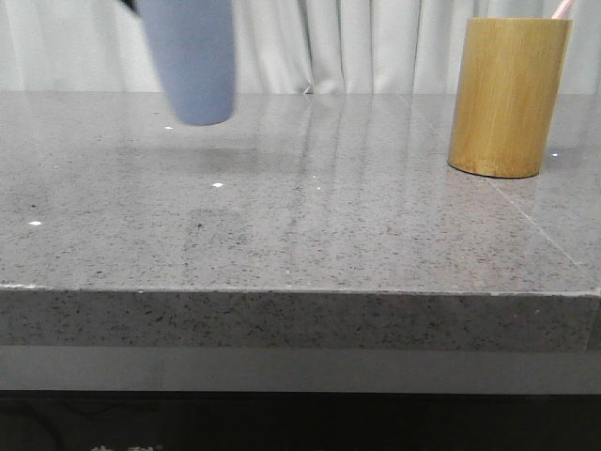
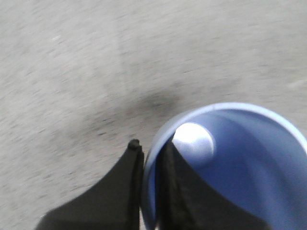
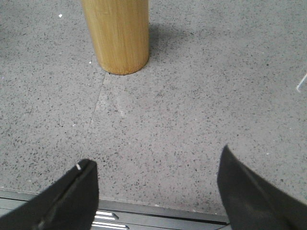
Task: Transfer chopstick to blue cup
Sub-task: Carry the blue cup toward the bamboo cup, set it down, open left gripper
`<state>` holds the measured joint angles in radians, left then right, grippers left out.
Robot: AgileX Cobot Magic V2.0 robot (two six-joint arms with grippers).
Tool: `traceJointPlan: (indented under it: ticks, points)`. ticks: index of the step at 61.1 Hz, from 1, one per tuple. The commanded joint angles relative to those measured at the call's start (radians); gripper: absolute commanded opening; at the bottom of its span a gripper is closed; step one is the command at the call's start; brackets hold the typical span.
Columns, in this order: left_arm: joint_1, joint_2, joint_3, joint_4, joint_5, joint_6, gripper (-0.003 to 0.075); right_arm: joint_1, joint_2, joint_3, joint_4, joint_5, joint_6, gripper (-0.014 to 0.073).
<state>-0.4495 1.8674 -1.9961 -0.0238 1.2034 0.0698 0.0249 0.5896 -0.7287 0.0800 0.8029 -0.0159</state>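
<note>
The blue cup [image 1: 192, 58] hangs in the air above the table at the back left, clear of the surface. My left gripper [image 2: 149, 152] is shut on the blue cup's rim [image 2: 225, 167], one finger inside and one outside; the cup is empty. A pale pink chopstick tip [image 1: 562, 8] sticks out of the bamboo cylinder [image 1: 507, 97] at the back right. My right gripper [image 3: 154, 165] is open and empty over the table's front edge, well short of the bamboo cylinder [image 3: 119, 34]. Only a small piece of my left gripper shows in the front view.
The grey speckled stone table [image 1: 300, 216] carries a seam line at the right. White curtains [image 1: 347, 42] hang behind it. A thin white line [image 3: 301, 82] lies at the right wrist view's edge.
</note>
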Motion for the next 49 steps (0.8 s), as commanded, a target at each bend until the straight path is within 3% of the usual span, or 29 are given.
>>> traceJointPlan:
  ticks: [1, 19, 49]
  points:
    - [-0.058, -0.04, -0.063, -0.013, -0.032, -0.001, -0.0019, 0.0, 0.009, -0.033, 0.005, -0.051, -0.008, 0.0538]
    - [-0.156, 0.055, -0.161, -0.015, -0.026, -0.003, -0.0019, 0.0, 0.009, -0.033, 0.005, -0.032, -0.008, 0.0538]
    - [-0.168, 0.12, -0.186, -0.044, -0.024, -0.006, -0.0018, 0.0, 0.009, -0.033, 0.005, -0.032, -0.008, 0.0538]
